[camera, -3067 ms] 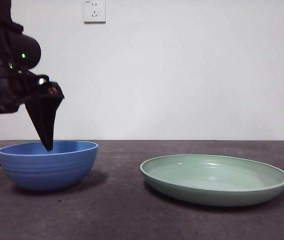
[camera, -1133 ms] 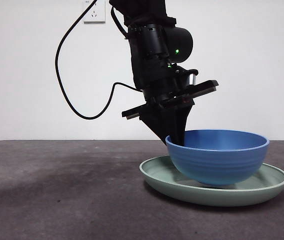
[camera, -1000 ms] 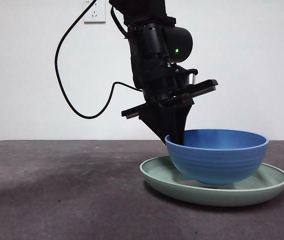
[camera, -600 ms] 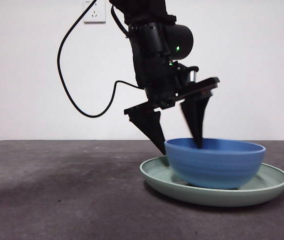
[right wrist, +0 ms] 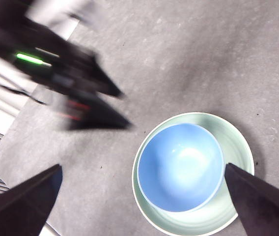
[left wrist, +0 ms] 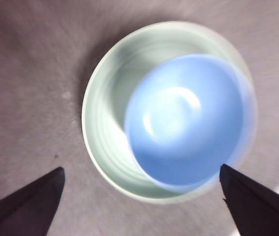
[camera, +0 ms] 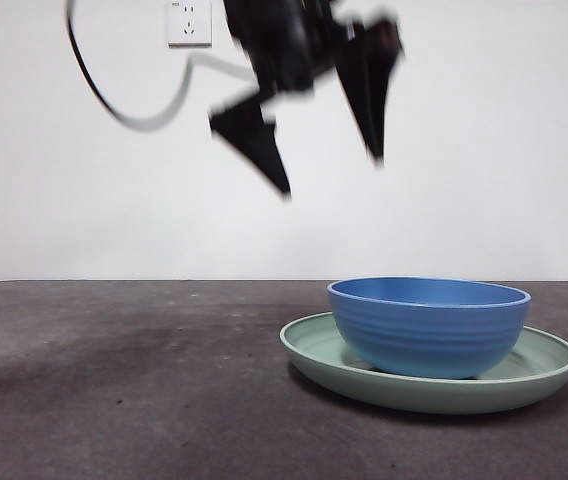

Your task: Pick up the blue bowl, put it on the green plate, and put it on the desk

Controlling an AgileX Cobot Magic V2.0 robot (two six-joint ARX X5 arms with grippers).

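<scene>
The blue bowl [camera: 429, 325] sits upright inside the green plate [camera: 529, 375] on the desk [camera: 114, 400], toward the right. My left gripper [camera: 332, 175] hangs open well above the bowl and slightly left of it, blurred and holding nothing. From the left wrist, the bowl [left wrist: 186, 118] lies off-centre in the plate [left wrist: 105, 113] beyond the open left gripper [left wrist: 141, 168]. High overhead, my right gripper [right wrist: 142, 166] is open and empty, looking down on the bowl [right wrist: 181, 167], the plate [right wrist: 235, 147] and the blurred left gripper [right wrist: 85, 98].
A white wall with a socket [camera: 189, 22] backs the desk. The left arm's black cable [camera: 114, 105] loops in the air at the upper left. The desk's edge [right wrist: 12, 162] shows in the right wrist view.
The left gripper carried the bowl from the desk's left side onto the plate, opened its jaws and let go, then rose clear above the bowl.
</scene>
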